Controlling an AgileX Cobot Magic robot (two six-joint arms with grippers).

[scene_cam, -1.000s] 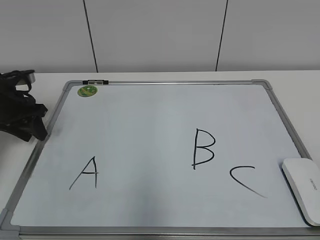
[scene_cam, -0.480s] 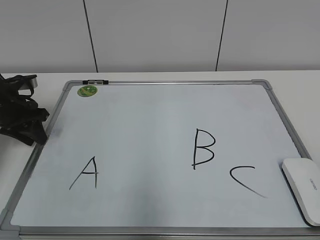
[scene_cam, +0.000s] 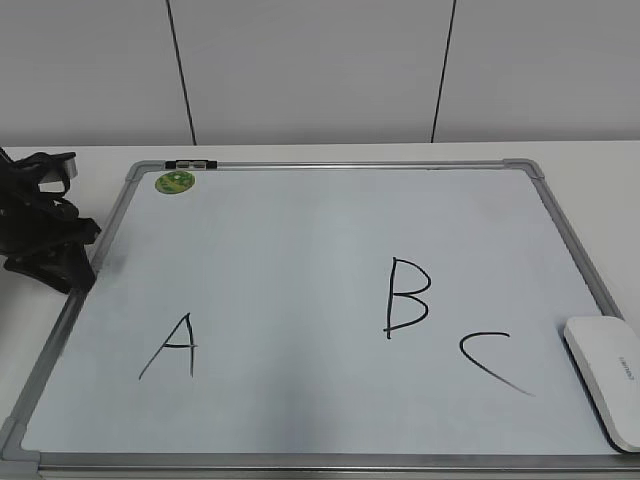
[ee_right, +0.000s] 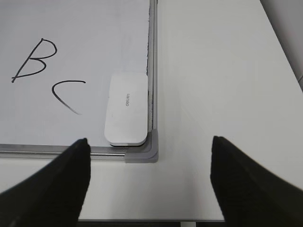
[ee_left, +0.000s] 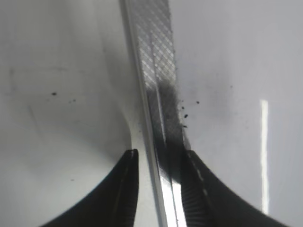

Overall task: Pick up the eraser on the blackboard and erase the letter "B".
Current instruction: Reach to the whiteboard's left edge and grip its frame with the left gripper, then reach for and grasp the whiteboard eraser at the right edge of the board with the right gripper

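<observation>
The eraser (scene_cam: 605, 385) is a flat white block lying on the blackboard (scene_cam: 300, 240) at its near right corner, also in the right wrist view (ee_right: 127, 109). The letter "B" (scene_cam: 405, 298) is drawn in black right of the middle, left of the eraser (ee_right: 34, 60). My left gripper (scene_cam: 72, 265) is at the board's left edge; its jaws (ee_left: 160, 153) straddle the metal frame (ee_left: 154, 71) with a narrow gap showing on the left side. My right gripper (ee_right: 150, 139) is wide open and empty above the table, just short of the board's corner and the eraser.
A black "A" (scene_cam: 172, 347) is at the near left and a black "C" (scene_cam: 490, 362) lies between the "B" and the eraser. A green round sticker (scene_cam: 174, 181) and a small dark clip (scene_cam: 190, 162) sit at the far left corner. A grey wall stands behind the table.
My left arm has moved down a little at the board's left edge. The eraser and the letters have not moved.
</observation>
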